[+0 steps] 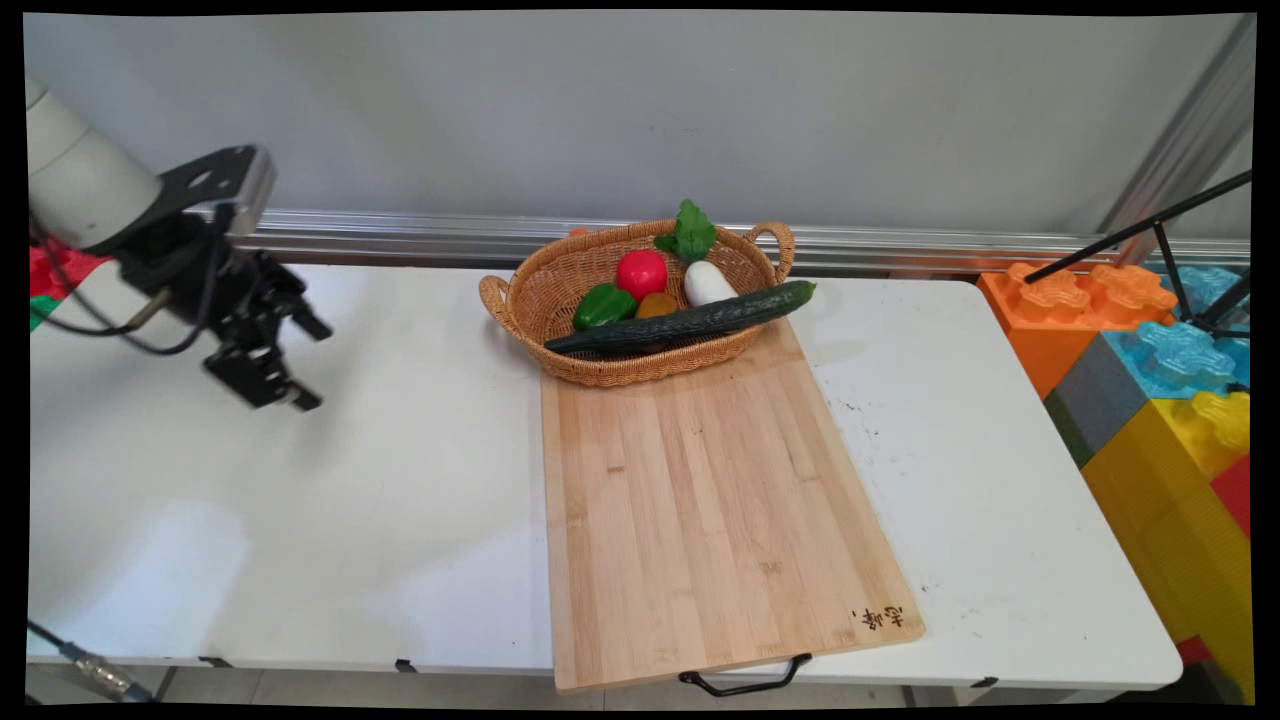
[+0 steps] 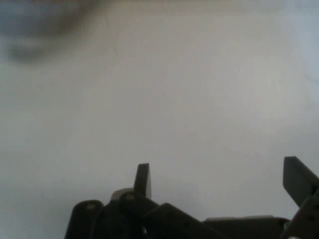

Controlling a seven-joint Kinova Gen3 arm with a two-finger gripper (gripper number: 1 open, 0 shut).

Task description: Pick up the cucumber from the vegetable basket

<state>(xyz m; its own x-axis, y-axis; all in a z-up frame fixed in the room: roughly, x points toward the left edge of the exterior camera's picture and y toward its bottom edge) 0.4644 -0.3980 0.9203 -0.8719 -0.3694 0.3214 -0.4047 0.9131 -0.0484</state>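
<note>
My black gripper (image 1: 312, 365) hangs above the left part of the white table (image 1: 300, 480), open, with nothing between its fingers. In the hand view the gripper (image 2: 219, 181) shows two spread fingertips over bare white tabletop (image 2: 189, 99). Well to its right a wicker basket (image 1: 560, 275) rests on the far end of a bamboo cutting board (image 1: 700, 500). The basket holds a long dark cucumber (image 1: 680, 322) lying across its rim, a red tomato (image 1: 641, 273), a green pepper (image 1: 603, 305), a white radish with green leaves (image 1: 705, 280) and a small orange-brown piece (image 1: 657, 305).
Large orange, blue, grey and yellow foam blocks (image 1: 1160, 380) stand beyond the table's right end, with a black tripod (image 1: 1170, 240) over them. A metal rail (image 1: 400, 235) runs along the wall behind. The board's black handle (image 1: 745, 682) juts over the near edge.
</note>
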